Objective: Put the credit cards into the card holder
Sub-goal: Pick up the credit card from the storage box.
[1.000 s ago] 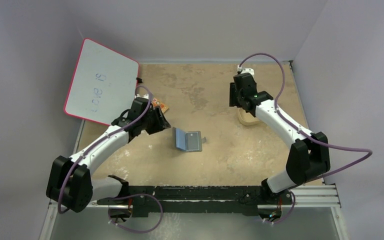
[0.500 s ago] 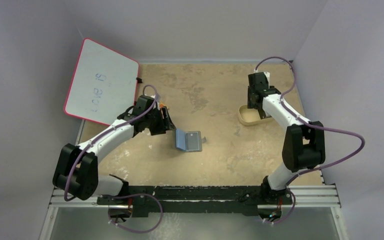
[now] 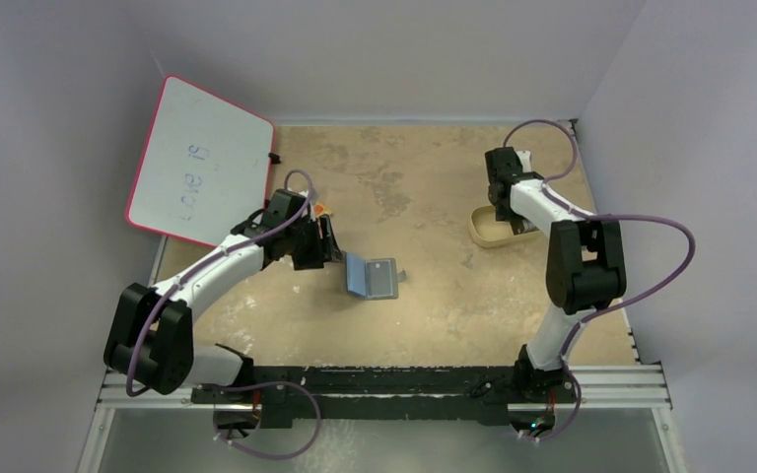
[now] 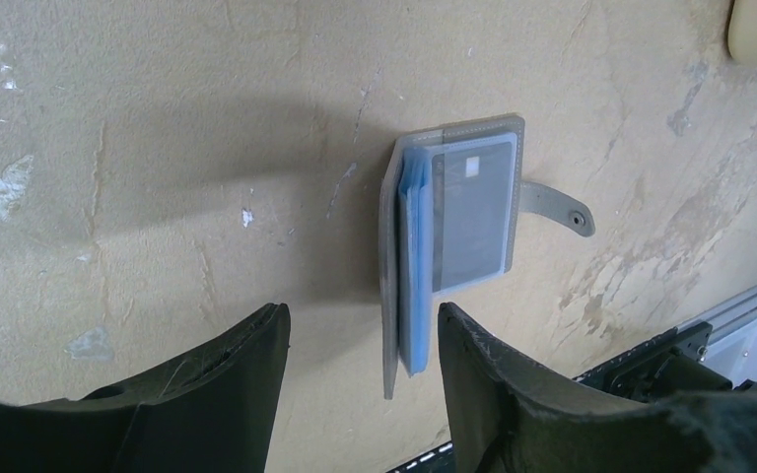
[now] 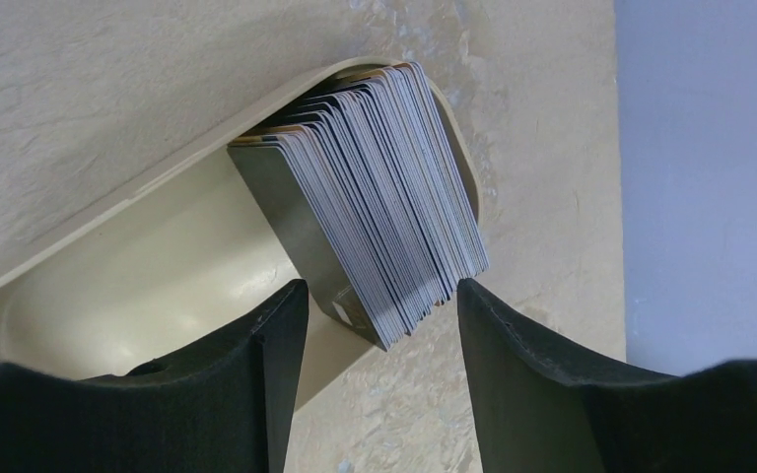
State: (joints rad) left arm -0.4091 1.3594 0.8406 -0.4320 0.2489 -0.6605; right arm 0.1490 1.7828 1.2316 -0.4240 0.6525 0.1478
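Note:
The card holder point(image 3: 372, 277) lies open on the table, grey outside with light blue sleeves, one grey card under its clear window point(image 4: 468, 212). My left gripper point(image 3: 329, 242) is just to its left. It is open point(image 4: 365, 317), and the holder's near end shows in the gap without touching either finger. The credit cards point(image 5: 384, 187) stand as a fanned grey stack on edge in the tan tray point(image 5: 138, 286). My right gripper point(image 5: 382, 291) hangs open over the stack's near corner and holds nothing. In the top view the right wrist point(image 3: 506, 202) partly hides the cards.
A red-framed whiteboard point(image 3: 200, 161) leans at the back left. A small orange item point(image 3: 321, 209) lies by the left wrist. The tan tray point(image 3: 483, 235) sits at the right, close to the table's right edge and the side wall.
The right arm folded back and swung its gripper over the tray. The left gripper opened wider.

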